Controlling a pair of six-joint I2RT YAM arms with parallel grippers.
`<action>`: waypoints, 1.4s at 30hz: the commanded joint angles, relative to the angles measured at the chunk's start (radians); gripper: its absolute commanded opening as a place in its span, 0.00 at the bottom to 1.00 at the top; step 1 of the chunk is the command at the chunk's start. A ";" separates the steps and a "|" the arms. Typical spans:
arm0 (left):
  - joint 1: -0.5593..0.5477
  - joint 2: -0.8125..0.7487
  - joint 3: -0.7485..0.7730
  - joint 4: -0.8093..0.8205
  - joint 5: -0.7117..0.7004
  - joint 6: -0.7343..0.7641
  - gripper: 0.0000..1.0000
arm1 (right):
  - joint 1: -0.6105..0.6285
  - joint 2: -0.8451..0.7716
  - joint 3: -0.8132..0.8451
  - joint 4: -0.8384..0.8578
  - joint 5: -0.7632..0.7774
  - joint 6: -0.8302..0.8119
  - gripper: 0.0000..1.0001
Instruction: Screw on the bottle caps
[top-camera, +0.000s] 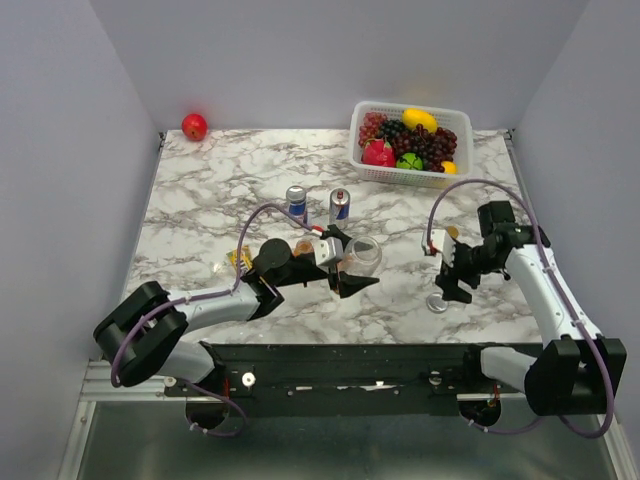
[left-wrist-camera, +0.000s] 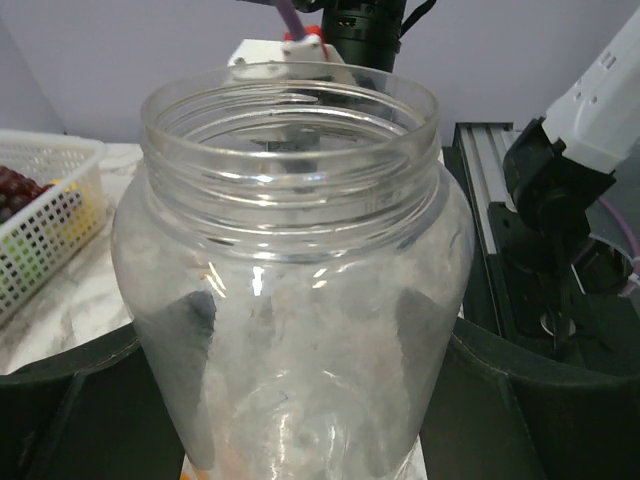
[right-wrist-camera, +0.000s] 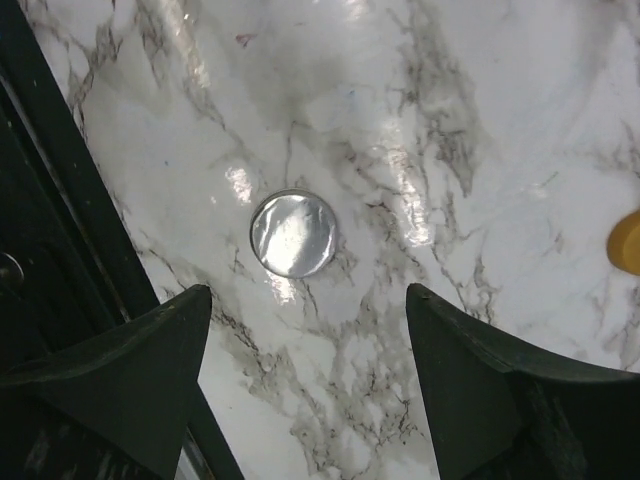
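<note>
Looks barely started: left gripper (left-wrist-camera: 305, 400) pinching the lidless jar (left-wrist-camera: 290, 250), right gripper (right-wrist-camera: 310, 340) spread wide over the lid (right-wrist-camera: 293, 234) lying near-right on the table (right-wrist-camera: 400, 100).

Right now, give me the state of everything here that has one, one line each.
clear jar: upright, uncapped, gripped
left pincer: shut on the clear jar
silver lid: flat on the table, loose
right pincer: open, over the silver lid
drink cans: both upright
basket: full of fruit
</note>
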 joint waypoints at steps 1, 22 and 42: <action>-0.004 -0.044 -0.024 0.007 0.023 0.048 0.01 | -0.002 -0.074 -0.159 0.095 0.057 -0.278 0.87; -0.006 -0.098 -0.070 -0.082 0.066 0.076 0.00 | -0.002 0.156 -0.274 0.277 0.002 -0.410 0.86; -0.007 -0.089 -0.082 -0.124 0.071 0.101 0.00 | 0.021 0.151 -0.294 0.225 -0.038 -0.461 0.59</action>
